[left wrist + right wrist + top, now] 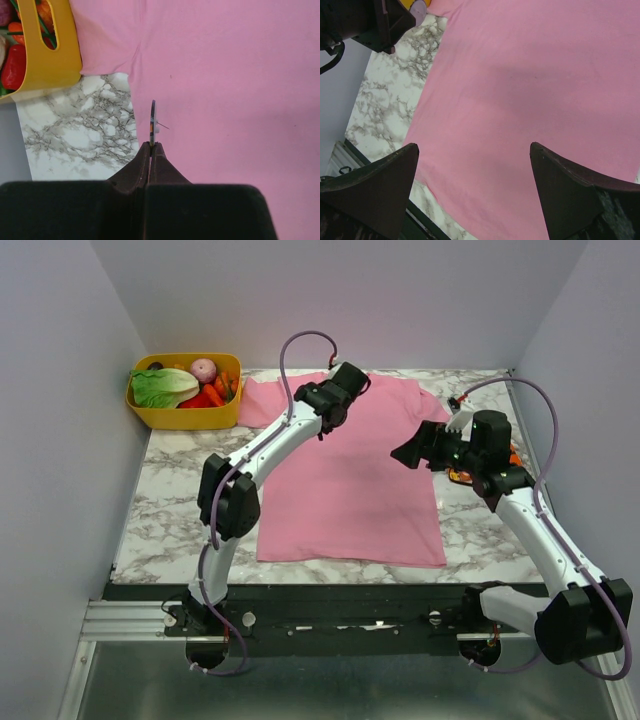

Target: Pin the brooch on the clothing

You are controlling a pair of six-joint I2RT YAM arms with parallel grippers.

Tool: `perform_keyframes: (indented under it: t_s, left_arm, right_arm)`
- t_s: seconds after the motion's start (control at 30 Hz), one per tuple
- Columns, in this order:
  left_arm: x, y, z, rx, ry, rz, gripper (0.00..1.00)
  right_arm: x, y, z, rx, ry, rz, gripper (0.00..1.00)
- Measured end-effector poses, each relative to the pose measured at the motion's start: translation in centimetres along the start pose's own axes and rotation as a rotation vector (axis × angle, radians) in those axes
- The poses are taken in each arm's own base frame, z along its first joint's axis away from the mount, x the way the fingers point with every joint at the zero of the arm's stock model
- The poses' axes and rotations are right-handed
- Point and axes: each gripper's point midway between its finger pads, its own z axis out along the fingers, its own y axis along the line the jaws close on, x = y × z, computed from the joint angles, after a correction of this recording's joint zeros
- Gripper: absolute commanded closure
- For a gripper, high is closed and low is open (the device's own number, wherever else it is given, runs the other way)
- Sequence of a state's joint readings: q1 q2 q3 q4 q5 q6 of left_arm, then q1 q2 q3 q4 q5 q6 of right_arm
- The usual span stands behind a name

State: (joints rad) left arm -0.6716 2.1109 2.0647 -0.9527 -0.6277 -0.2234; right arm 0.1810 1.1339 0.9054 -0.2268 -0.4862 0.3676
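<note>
The pink T-shirt (350,480) lies flat on the marble table, neck at the far side. My left gripper (345,378) hovers over the shirt's far left part, near the sleeve. In the left wrist view it (151,145) is shut on the brooch (153,120), a thin disc seen edge-on, its pin sticking out to the right over the shirt (225,75). My right gripper (408,454) is open and empty above the shirt's right side. In the right wrist view it (474,146) has wide-apart jaws with only pink cloth (520,75) between them.
A yellow basket (185,415) of vegetables stands at the far left corner, close to the sleeve, and shows in the left wrist view (55,65). An orange object (460,477) lies partly hidden under my right arm. Bare marble (170,510) lies left of the shirt.
</note>
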Motion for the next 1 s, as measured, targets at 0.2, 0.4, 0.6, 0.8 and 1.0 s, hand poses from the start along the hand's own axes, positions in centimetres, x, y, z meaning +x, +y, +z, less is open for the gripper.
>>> perform_keyframes:
  t_s: [0.2, 0.4, 0.6, 0.8, 1.0]
  left_arm:
    - [-2.2, 0.1, -0.5, 0.004, -0.045, -0.015, 1.0]
    - [-3.0, -1.1, 2.4, -0.039, -0.035, 0.022, 1.0]
    - [-0.8, -2.1, 6.4, -0.094, 0.032, 0.115, 1.0]
    - [0.0, -1.4, 9.4, -0.133, 0.07, 0.158, 1.0]
    - [-0.8, 0.1, 11.8, -0.21, 0.051, 0.221, 1.0]
  right_arm:
    - [0.1, -0.1, 0.1, 0.0, 0.005, 0.003, 0.0]
    - [0.5, -0.5, 0.5, 0.005, 0.023, 0.013, 0.0]
    - [0.9, -0.8, 1.0, 0.012, 0.039, 0.021, 0.0]
    - [1.3, -1.6, 1.4, 0.029, 0.055, 0.04, 0.0]
    - [2.1, -3.5, 2.3, 0.067, 0.088, 0.093, 0.0]
